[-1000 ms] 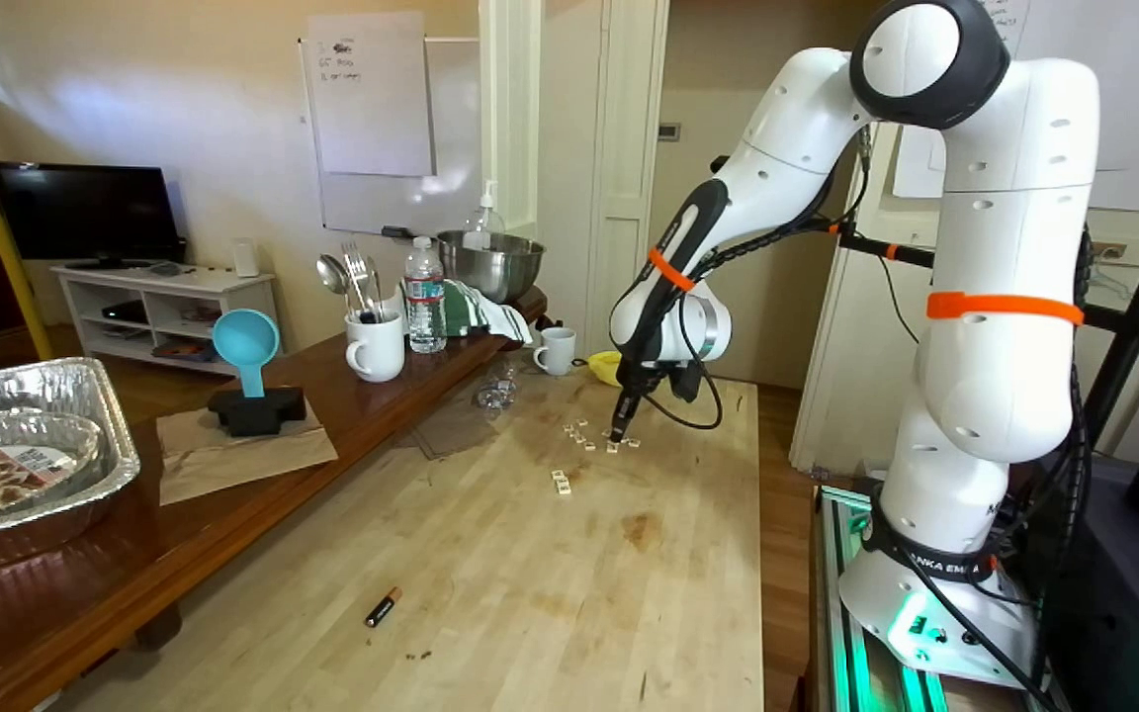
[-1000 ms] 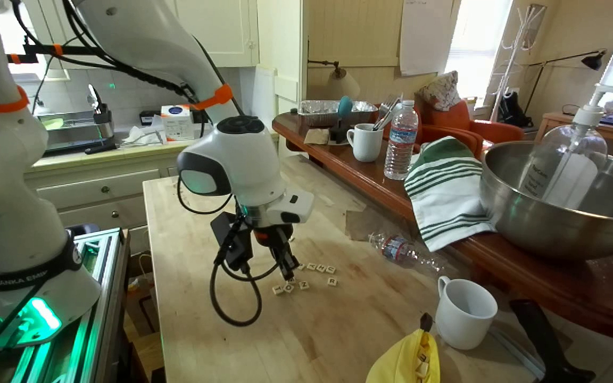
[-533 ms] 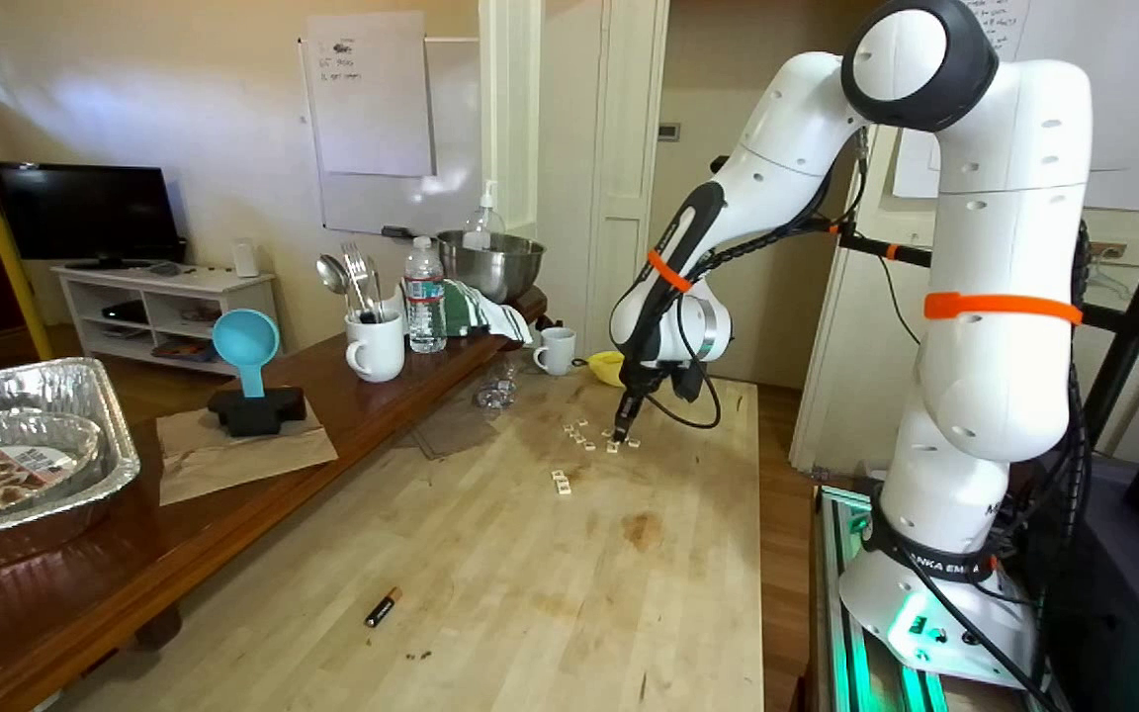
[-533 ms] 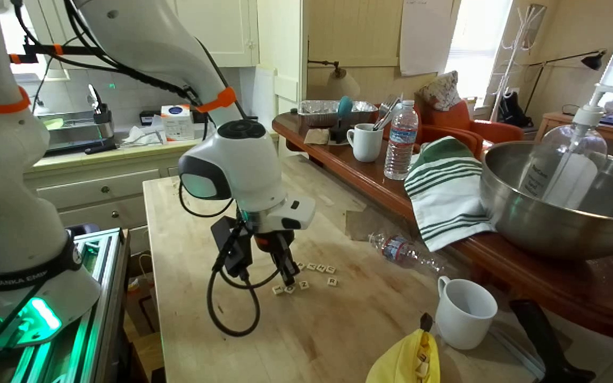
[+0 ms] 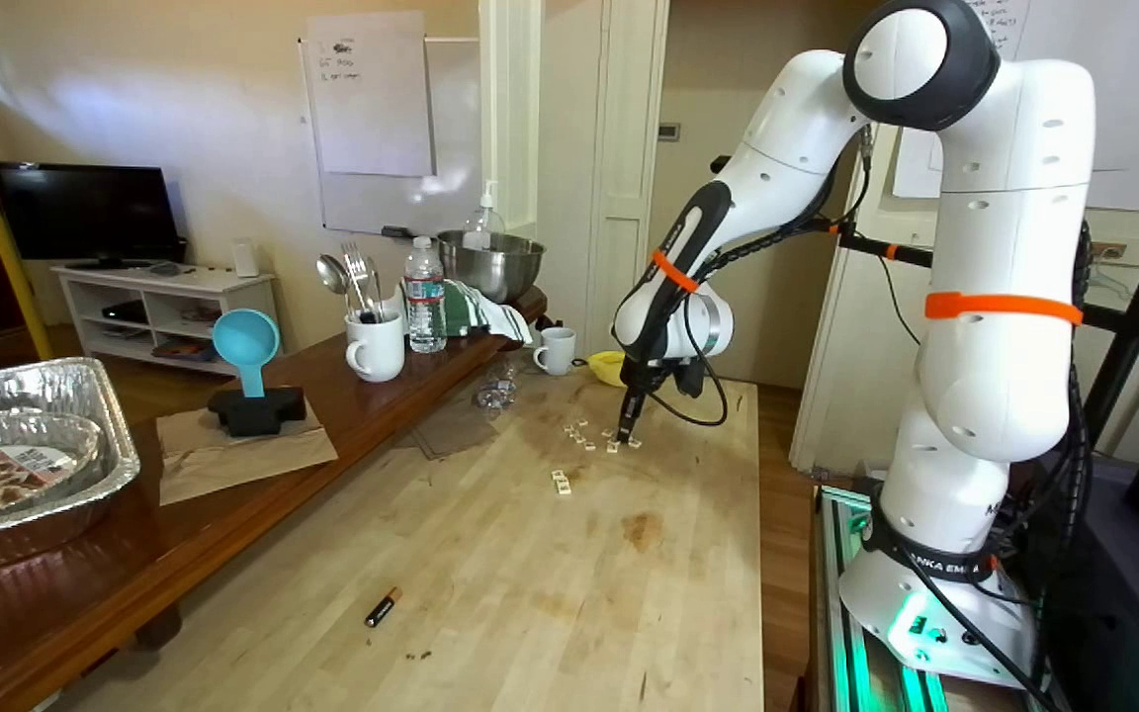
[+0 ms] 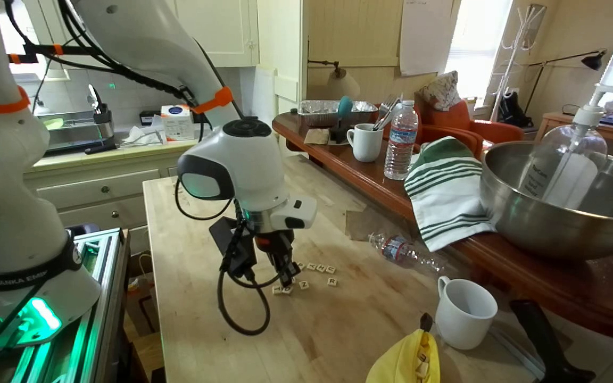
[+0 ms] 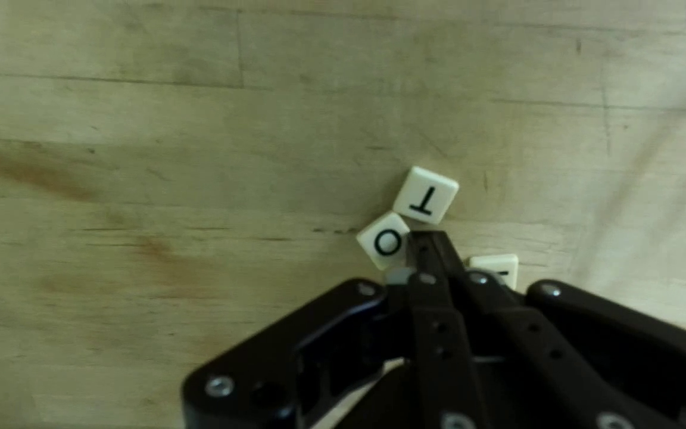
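Observation:
In the wrist view my gripper (image 7: 431, 237) points down at the wooden table (image 7: 170, 119), its fingertips pressed together with nothing between them. A cream letter tile marked O (image 7: 383, 241) lies right against the fingertips' left side; whether they touch cannot be told. Just above it, a tile marked T (image 7: 426, 195) lies tilted, its lower corner at or nearly at the O tile. Part of another tile (image 7: 501, 267) shows to the right, behind a finger. In an exterior view the gripper (image 6: 288, 282) stands low among these tiles, with a Z tile (image 6: 304, 285) and an R tile (image 6: 332, 281) nearby.
More tiles (image 6: 320, 267) lie in a row beyond the gripper, and a few (image 5: 561, 483) sit apart. A yellow banana-shaped pouch (image 6: 407, 356), white mug (image 6: 466, 314) and crumpled bottle (image 6: 405, 252) stand around. A battery (image 5: 383, 607) lies farther off. A raised brown counter (image 5: 332, 435) borders the table.
The gripper has shifted slightly, staying shut. Beside its tip, the O tile has slid a little toward the T tile, narrowing the gap between them.

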Action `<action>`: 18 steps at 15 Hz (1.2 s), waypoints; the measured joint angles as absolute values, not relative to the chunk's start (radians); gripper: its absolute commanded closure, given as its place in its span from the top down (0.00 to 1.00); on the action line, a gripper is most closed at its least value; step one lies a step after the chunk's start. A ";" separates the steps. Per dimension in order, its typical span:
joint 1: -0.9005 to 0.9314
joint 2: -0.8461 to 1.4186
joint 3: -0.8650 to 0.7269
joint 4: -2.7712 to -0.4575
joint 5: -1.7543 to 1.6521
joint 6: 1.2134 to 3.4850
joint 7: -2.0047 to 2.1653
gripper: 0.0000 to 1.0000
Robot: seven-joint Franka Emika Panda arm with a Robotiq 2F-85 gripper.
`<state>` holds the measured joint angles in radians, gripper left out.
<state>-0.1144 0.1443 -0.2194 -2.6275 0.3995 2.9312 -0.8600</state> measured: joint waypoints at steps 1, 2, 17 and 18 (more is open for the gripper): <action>-0.114 0.143 -0.222 -2.627 0.388 2.924 -0.858 0.00; -0.114 0.141 -0.225 -2.627 0.379 2.916 -0.855 0.00; -0.112 0.137 -0.193 -2.618 0.388 2.902 -0.837 0.00; -0.112 0.137 -0.189 -2.616 0.392 2.902 -0.837 0.00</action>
